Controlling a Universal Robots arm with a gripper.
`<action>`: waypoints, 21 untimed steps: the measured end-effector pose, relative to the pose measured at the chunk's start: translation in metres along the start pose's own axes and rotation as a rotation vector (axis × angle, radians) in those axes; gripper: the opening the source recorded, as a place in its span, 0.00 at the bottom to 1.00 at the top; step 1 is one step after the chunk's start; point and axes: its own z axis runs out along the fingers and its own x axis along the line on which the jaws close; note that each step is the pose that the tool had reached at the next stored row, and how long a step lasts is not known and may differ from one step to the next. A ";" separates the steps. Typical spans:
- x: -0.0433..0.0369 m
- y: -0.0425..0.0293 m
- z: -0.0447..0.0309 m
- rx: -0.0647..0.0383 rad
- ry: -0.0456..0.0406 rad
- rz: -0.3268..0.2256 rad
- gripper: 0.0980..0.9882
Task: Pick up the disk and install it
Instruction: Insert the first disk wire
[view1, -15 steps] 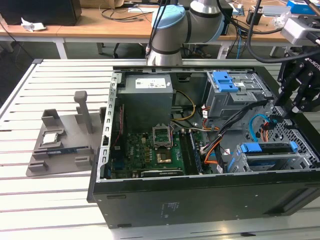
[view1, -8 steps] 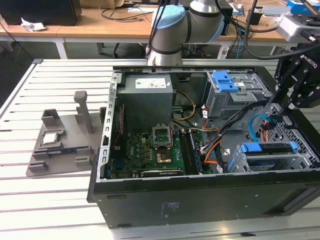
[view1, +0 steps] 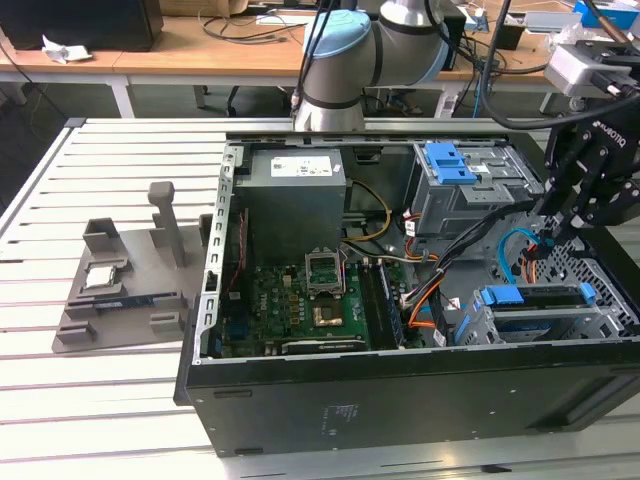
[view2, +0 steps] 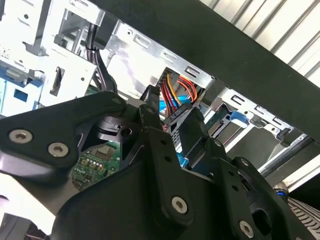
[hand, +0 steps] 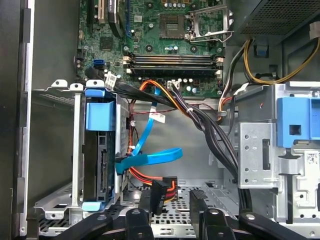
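Disk (hand: 99, 165) seemingly seated in drive cage (hand: 76, 150)

Matt black plastic fingers (hand: 150, 200)

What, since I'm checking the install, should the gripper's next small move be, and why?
Probably ease the black connector toward the disk: the disk sits in its cage with the blue cable at it, and the gripper is at that connector.

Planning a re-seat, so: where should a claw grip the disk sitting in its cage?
Probably the projecting end tab of the blue carrier, approached from the open side of the cage. The disk sits edge-on between the cage walls, so its flat faces are covered.
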 end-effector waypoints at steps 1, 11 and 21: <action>0.0014 0.0001 0.0009 0.000 0.0007 0.000 0.38; 0.0126 0.0003 0.0049 0.000 0.0064 0.000 0.38; 0.0127 0.0003 0.0049 0.000 0.0064 0.000 0.08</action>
